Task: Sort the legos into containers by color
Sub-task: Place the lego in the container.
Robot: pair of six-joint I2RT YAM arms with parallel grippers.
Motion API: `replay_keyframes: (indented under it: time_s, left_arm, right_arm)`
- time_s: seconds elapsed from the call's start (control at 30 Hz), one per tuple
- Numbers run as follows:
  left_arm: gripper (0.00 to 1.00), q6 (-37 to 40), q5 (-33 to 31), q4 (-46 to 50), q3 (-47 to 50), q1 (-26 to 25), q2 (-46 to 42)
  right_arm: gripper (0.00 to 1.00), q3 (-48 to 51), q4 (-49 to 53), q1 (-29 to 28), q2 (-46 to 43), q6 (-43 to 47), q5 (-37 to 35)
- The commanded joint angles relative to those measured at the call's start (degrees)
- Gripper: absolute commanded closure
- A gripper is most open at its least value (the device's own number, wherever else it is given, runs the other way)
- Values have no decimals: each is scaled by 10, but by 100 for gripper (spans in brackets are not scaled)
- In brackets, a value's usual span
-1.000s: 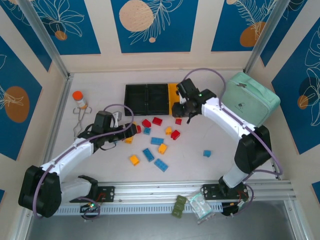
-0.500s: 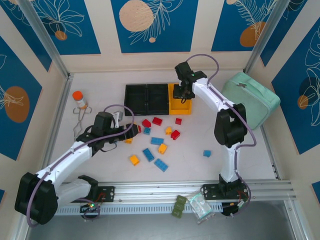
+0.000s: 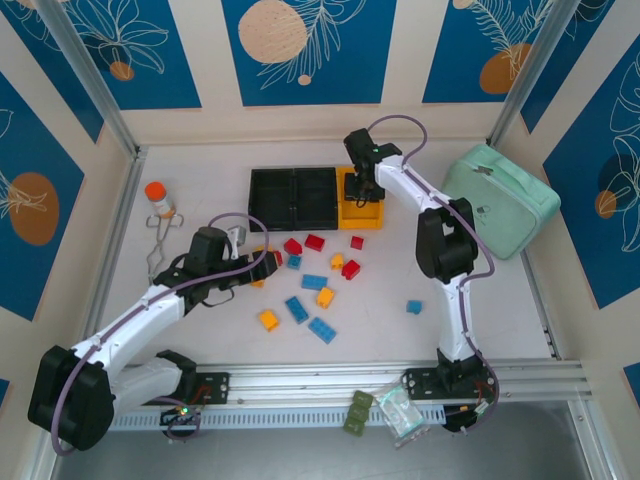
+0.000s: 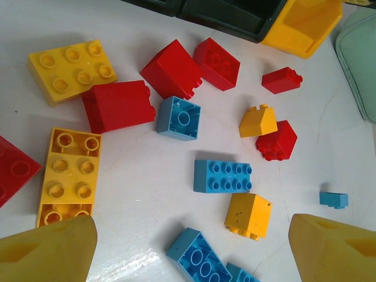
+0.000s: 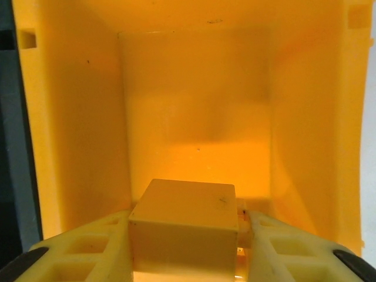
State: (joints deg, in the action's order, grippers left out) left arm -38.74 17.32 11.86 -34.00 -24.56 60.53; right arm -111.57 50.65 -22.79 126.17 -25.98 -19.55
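right gripper [image 3: 362, 185] has swung over the yellow bin [image 5: 76, 117], fingers clamped on 1 yellow brick [image 5: 182, 226]; drop-off step, next likely letting go. left gripper [image 3: 262, 263] fingers apart.

No readable text, small mark on mint case [image 3: 500, 200] — illegible

table [image 3: 370, 330]: white | holds: legos [image 3: 314, 282] (scattered); containers [image 3: 275, 195]; bottle [image 3: 157, 195]; case [image 3: 500, 200]
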Motion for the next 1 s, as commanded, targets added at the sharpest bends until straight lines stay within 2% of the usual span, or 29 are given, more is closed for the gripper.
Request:
replay_keyframes:
  time_s: [0.0,0.13,0.37,0.5,0.7,0.97]
  left_arm:
    - [16,-1,-11,7,9,-7,-8]
    - [15,-2,-14,7,12,-7,-9]
    - [15,1,-15,15,8,-7,-8]
    - [16,3,-22,20,0,-7,-5]
    - [17,4,-40,48,-10,-8,-4]
    - [22,24,-48,96,-32,-15,27]
  right_arm:
    - [58,-23,17,0,19,-9,-5]
    - [57,-34,20,1,32,-10,-6]
    - [41,-46,31,-9,24,-9,-21]
    - [39,-44,33,-12,4,-8,-29]
    - [40,42,-16,-23,-94,-8,-27]
    - [40,237,-91,-53,-284,-18,3]
